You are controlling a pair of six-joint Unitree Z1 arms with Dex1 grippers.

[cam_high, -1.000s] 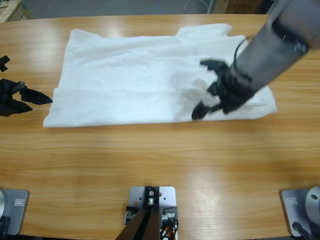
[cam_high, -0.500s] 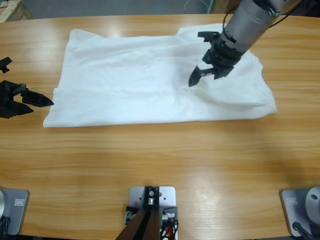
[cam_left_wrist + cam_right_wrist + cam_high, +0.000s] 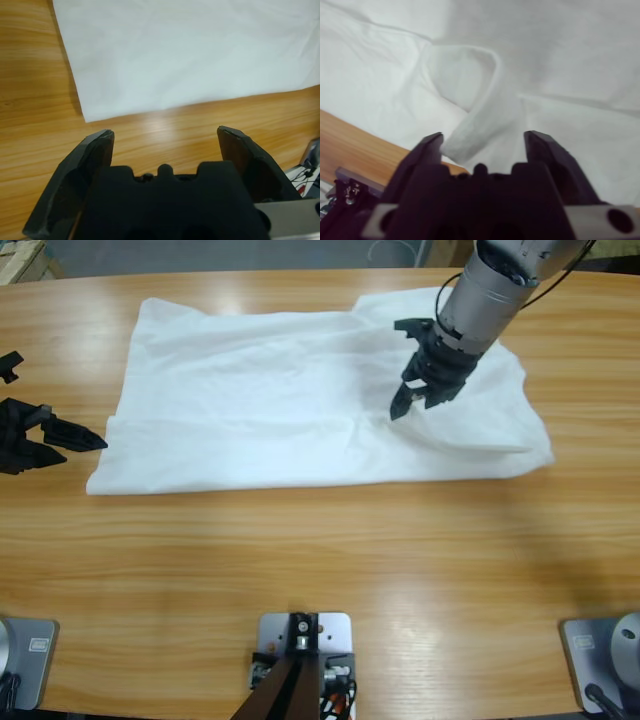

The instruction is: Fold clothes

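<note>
Right now the white T-shirt lies spread flat along the far half of the bench, folded once lengthwise by the look of it, its near edge running roughly parallel to the bench's front edge and one end bunched into soft ridges toward the right end. The right gripper hangs over that rumpled end, fingers closing; from its wrist a raised loop of cloth stands between the tips. The left gripper hovers over bare wood at the left edge, just beside the shirt's near left corner, fingers wide apart and empty. The risk I see is at the right: the fabric is thin and layered, so a pinch on that loop could catch only the top ply or too many plies, and the fold would drag crooked or pull the neat left side askew, since the left arm is pinning nothing. The bench is glossy, light-streaked timber, likely slippery under cotton. Beyond its far edge I make out only grey floor and some boxes.
</note>
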